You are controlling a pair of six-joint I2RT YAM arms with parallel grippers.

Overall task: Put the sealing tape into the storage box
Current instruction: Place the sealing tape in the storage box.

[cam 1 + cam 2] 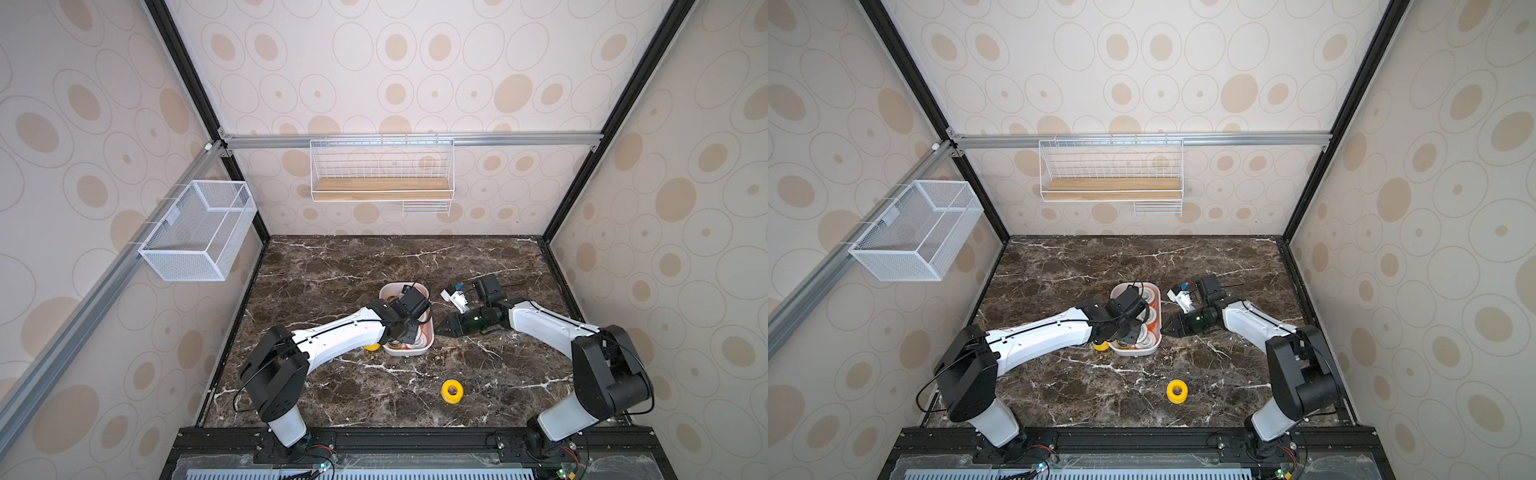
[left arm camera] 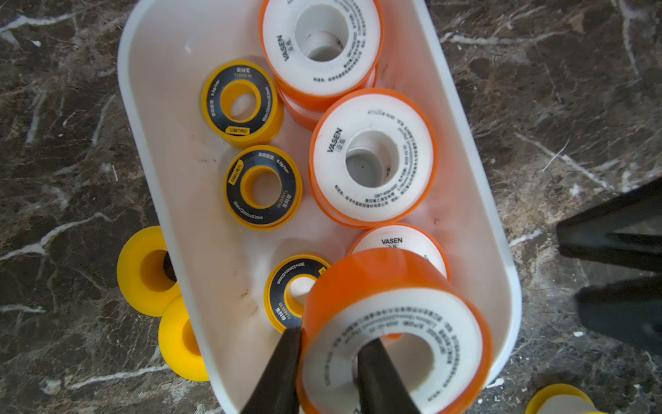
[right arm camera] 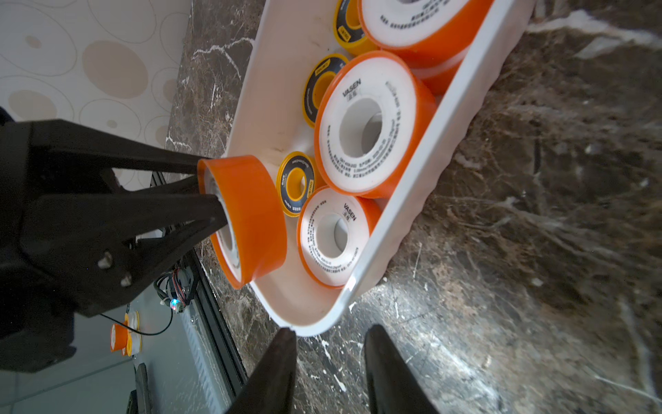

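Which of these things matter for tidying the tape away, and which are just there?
Job: storage box; spools inside it; orange-rimmed spool in the left gripper; yellow spools on the table.
Just there: mesh basket; wire shelf.

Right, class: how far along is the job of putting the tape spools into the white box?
Done: three black-faced yellow spools and several orange-rimmed ones lie in the box. In hand: the left gripper holds another orange-rimmed spool over the box, one finger through its hole; the right gripper is empty beside it. Left: two plain yellow spools beside the box's outside and another yellow spool on the table.
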